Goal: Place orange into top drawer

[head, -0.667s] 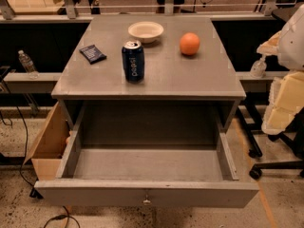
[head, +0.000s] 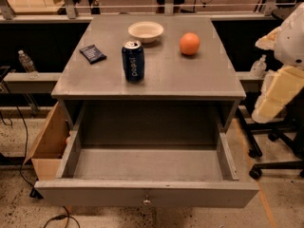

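Observation:
The orange (head: 189, 43) sits on the grey table top (head: 190, 77), towards the back right. The top drawer (head: 147, 163) is pulled wide open below the table top and its inside is empty; its front panel has a small metal pull (head: 147, 199) at the centre. My gripper (head: 267, 107) is part of the white and cream arm at the right edge of the camera view. It hangs beside the table's right side, below and to the right of the orange, apart from it and holding nothing I can see.
A blue soda can (head: 133, 61) stands at the middle of the table top. A cream bowl (head: 146, 31) is at the back and a small dark packet (head: 92, 54) at the left. A cardboard box (head: 47, 144) stands left of the drawer, and chair legs (head: 266, 160) stand at the right.

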Action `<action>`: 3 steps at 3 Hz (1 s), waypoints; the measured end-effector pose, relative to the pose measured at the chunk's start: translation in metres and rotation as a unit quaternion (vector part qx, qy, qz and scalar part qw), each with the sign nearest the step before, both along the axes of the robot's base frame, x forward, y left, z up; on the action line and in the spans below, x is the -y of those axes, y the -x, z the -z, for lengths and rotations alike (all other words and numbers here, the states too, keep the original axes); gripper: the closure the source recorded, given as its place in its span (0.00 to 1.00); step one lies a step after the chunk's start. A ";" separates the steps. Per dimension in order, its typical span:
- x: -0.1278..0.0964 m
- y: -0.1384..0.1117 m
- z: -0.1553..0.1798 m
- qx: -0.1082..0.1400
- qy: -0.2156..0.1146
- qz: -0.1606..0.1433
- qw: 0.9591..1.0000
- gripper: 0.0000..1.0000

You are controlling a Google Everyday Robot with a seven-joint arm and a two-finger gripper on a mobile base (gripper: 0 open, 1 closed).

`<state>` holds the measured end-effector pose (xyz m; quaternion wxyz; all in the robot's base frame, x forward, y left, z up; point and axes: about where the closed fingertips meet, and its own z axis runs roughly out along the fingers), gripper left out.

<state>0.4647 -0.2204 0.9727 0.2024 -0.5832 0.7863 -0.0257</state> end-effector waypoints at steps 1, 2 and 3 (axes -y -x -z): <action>0.013 -0.077 0.016 0.029 -0.067 0.031 0.997 0.00; 0.013 -0.158 0.030 0.039 -0.148 0.057 0.987 0.00; 0.017 -0.195 0.048 0.037 -0.181 0.064 0.981 0.00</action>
